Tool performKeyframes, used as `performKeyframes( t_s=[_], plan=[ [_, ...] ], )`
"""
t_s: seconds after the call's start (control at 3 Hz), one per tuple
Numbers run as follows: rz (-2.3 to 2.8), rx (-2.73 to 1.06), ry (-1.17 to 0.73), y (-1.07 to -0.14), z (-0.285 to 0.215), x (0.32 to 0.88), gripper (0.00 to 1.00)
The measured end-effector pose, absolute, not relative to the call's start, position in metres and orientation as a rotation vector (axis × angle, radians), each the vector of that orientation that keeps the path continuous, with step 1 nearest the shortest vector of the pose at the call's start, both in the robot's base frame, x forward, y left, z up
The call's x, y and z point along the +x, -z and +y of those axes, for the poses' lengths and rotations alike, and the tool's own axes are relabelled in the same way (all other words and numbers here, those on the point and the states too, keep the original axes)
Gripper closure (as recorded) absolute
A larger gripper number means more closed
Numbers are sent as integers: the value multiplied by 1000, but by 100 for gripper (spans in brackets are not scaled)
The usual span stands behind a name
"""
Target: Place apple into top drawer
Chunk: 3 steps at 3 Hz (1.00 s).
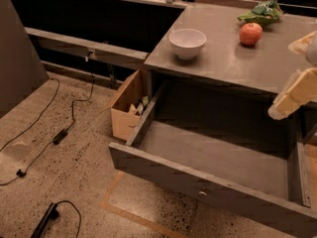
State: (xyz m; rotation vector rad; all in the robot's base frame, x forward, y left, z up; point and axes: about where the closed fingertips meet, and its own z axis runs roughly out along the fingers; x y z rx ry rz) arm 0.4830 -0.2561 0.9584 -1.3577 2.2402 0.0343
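Note:
The apple (pixel 250 33) is red-orange and sits on the grey countertop (pixel 233 63) at the back right, next to a green leafy bag (pixel 261 13). The top drawer (pixel 213 155) is pulled out wide below the counter, with a small round knob (pixel 202 194) on its front panel. Nothing lies in the part of the drawer I can see. My gripper (pixel 293 94) shows as pale cream fingers at the right edge, above the drawer's right side and well in front of the apple. It holds nothing that I can see.
A white bowl (pixel 187 43) stands on the counter's left part. A small brown cardboard box (pixel 128 108) sits on the floor at the drawer's left side. Black cables (pixel 59 133) trail over the speckled floor at the left.

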Motion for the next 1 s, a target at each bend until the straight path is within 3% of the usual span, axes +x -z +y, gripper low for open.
performKeyframes(
  t_s=[0.33,1.0],
  plan=[
    [2061,-1069,-128,-956,-299,541,0],
    [1855,-747,-134,-941,-338,620,0]
  ],
)
